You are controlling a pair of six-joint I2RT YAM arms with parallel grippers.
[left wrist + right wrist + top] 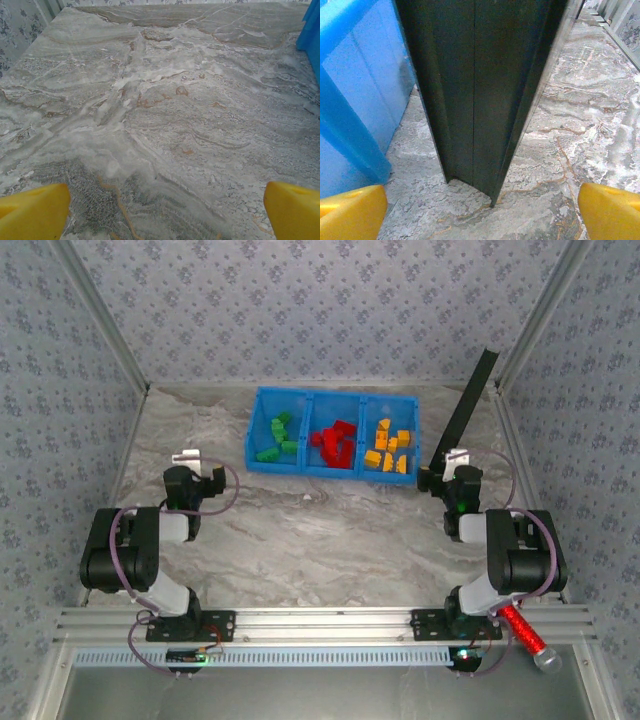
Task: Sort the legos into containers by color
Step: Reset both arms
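Observation:
The blue tray (262, 393) stands at the back middle of the table. Its left compartment holds green legos (274, 439), the middle one red legos (333, 443), the right one orange-yellow legos (388, 450). My left gripper (193, 478) rests low at the left, well short of the tray. In the left wrist view the left gripper (165, 215) is open over bare marble, and the tray's corner (312, 30) shows at the right edge. My right gripper (452, 472) sits just right of the tray. It (482, 212) is open, with nothing between its yellow fingertips (352, 212).
A black angled beam (465, 410) leans up from the table directly in front of the right gripper, between the tray wall (355, 100) and the right frame rail; its foot (480, 85) is close to the fingers. A red cylinder with a silver tip (527, 635) lies by the right base.

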